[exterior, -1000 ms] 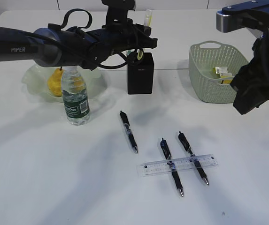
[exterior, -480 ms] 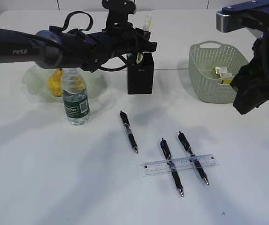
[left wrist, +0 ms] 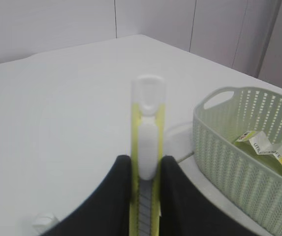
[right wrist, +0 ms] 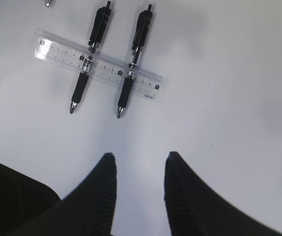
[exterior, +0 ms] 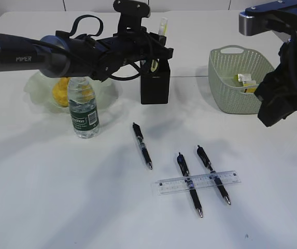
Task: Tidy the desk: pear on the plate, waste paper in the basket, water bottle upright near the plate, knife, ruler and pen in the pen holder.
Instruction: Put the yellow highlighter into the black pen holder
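Observation:
My left gripper (exterior: 156,52) is shut on the yellow-and-white utility knife (left wrist: 147,147), held upright right above the black pen holder (exterior: 155,85); the knife's top (exterior: 163,24) sticks up above the fingers. The pear (exterior: 60,92) lies on the pale plate (exterior: 34,85), and the water bottle (exterior: 83,106) stands upright in front of it. Three black pens (exterior: 142,145) (exterior: 189,184) (exterior: 213,174) lie on the table, with the clear ruler (exterior: 196,182) across two of them, as the right wrist view shows (right wrist: 99,65). My right gripper (right wrist: 139,164) is open and empty, high above the table.
The green basket (exterior: 226,88) stands at the back right with yellow-and-white waste paper (exterior: 246,81) inside; it also shows in the left wrist view (left wrist: 239,162). The right arm's dark body (exterior: 288,78) hangs over the basket's right side.
The left arm has shifted slightly with the knife above the pen holder. The right arm has not moved.

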Robot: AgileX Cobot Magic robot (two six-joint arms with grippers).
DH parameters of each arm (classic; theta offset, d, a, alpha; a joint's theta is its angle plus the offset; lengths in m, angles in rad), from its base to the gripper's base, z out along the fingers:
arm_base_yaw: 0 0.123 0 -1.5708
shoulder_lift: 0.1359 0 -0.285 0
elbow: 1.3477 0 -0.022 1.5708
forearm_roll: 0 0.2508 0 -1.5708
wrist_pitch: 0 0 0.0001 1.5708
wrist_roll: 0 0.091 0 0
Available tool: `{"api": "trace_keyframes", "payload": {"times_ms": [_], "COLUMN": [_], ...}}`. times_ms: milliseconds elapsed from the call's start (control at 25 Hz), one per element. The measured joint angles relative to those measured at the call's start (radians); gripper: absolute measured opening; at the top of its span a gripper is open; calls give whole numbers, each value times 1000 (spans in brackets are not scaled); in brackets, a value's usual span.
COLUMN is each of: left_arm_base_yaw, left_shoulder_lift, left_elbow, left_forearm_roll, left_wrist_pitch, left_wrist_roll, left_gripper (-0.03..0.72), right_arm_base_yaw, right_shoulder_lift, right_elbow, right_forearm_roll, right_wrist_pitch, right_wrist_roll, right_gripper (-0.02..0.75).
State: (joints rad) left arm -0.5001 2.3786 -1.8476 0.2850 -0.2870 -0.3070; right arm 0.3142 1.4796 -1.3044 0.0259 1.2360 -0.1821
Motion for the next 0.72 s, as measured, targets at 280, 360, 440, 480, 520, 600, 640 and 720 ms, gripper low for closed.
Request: {"api": "trace_keyframes", "payload": {"times_ms": [280, 360, 440, 480, 520, 600, 640, 720], "left_arm_base_yaw": [0, 0, 0, 0, 0, 2, 6, 12], "left_shoulder_lift": [0, 0, 0, 0, 0, -3, -6, -13], "left_elbow": [0, 0, 0, 0, 0, 0, 0, 0], "left_forearm_roll": [0, 0, 0, 0, 0, 1, 1, 1], "left_wrist_pitch": [-19, -21, -21, -21, -21, -11, -4, 26], "left_wrist_roll": [0, 0, 0, 0, 0, 0, 0, 0], "left_gripper": [100, 100, 100, 100, 100, 100, 100, 100], "right_arm_base_yaw": [0, 0, 0, 0, 0, 0, 0, 0], "right_shoulder_lift": [0, 0, 0, 0, 0, 0, 0, 0], "right_elbow": [0, 0, 0, 0, 0, 0, 0, 0], "right_forearm_roll": [0, 0, 0, 0, 0, 0, 0, 0], "right_wrist_pitch": [0, 0, 0, 0, 0, 0, 0, 0], "right_wrist_roll": [0, 0, 0, 0, 0, 0, 0, 0], "right_gripper": [251, 251, 251, 251, 251, 251, 251, 251]}}
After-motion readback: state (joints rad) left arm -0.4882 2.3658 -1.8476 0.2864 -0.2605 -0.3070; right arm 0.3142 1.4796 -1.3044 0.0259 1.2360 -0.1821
